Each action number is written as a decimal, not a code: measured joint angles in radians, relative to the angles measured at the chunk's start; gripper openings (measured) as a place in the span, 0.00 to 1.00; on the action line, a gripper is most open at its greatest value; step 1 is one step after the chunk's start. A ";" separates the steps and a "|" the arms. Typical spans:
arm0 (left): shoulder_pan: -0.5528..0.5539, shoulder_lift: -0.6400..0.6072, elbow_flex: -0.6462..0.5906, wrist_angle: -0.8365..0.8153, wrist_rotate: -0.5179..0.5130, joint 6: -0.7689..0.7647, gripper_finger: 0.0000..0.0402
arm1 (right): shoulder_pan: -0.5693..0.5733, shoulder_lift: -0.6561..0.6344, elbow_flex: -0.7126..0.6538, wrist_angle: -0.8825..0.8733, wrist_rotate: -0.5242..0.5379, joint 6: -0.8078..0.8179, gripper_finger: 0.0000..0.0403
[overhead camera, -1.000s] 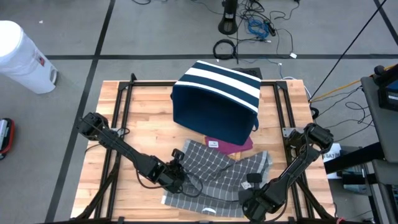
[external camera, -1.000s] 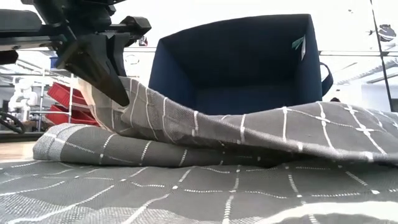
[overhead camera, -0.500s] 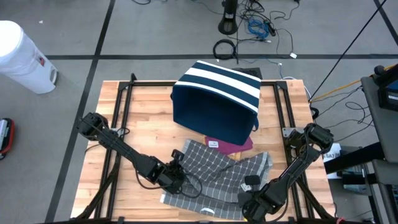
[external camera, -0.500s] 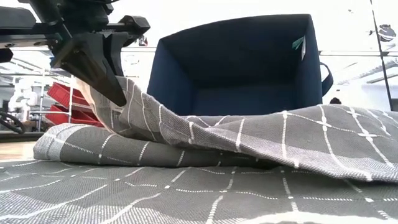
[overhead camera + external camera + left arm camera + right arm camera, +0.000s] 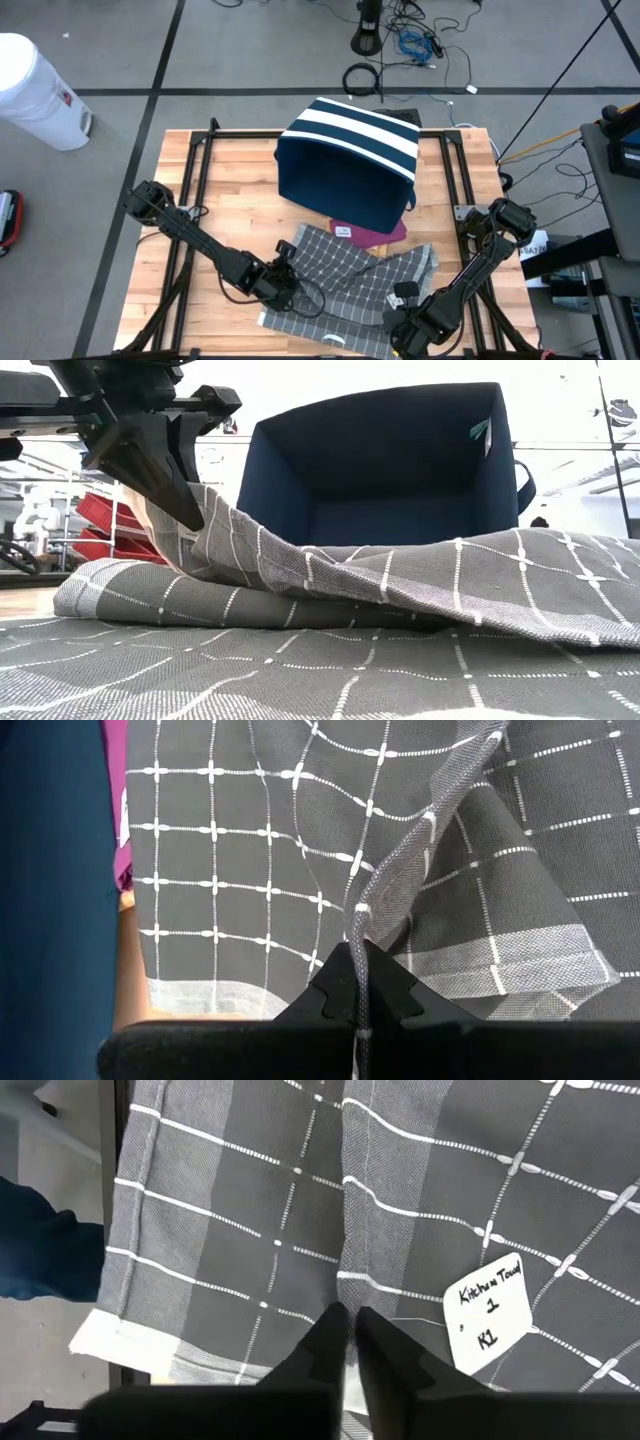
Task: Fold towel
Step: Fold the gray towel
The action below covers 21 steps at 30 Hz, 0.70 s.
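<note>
A grey towel [image 5: 350,285] with white check lines lies crumpled on the wooden table's near half, in front of a navy bin [image 5: 350,155]. My left gripper [image 5: 284,272] is at the towel's left side, shut on it, and holds that part up off the table [image 5: 190,520]. My right gripper [image 5: 405,318] is over the towel's near right part. Its fingers [image 5: 325,1345] stand almost together on a ridge of cloth beside a white paper label [image 5: 490,1315]. My left gripper pinches a raised edge of the towel [image 5: 362,925] between its two fingers, coming slanting down from the table's left. That part is lifted clear and drapes down to the right over the rest of the towel [image 5: 400,575]. My right gripper pinches a narrow ridge of the towel [image 5: 343,1285] at its fingertips, pointing almost straight down. The cloth around it is held up off the table.
The navy bin with white stripes lies on its side behind the towel, its open mouth [image 5: 380,470] toward the table's near edge. A magenta cloth [image 5: 385,233] lies between bin and towel. A black metal frame [image 5: 190,200] rims the table. A white bucket [image 5: 35,90] stands on the floor.
Both arms have kept their places. In the low view the towel's lifted layer has sagged a little lower toward the right.
</note>
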 joint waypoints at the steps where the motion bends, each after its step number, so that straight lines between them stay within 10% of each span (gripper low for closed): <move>1: 0.000 0.000 0.000 0.000 0.000 0.000 0.00 | 0.000 0.001 0.000 0.000 0.000 -0.006 0.02; 21: -0.070 -0.048 0.000 0.000 -0.059 0.027 0.00 | 0.092 -0.084 0.001 0.185 -0.051 0.066 0.00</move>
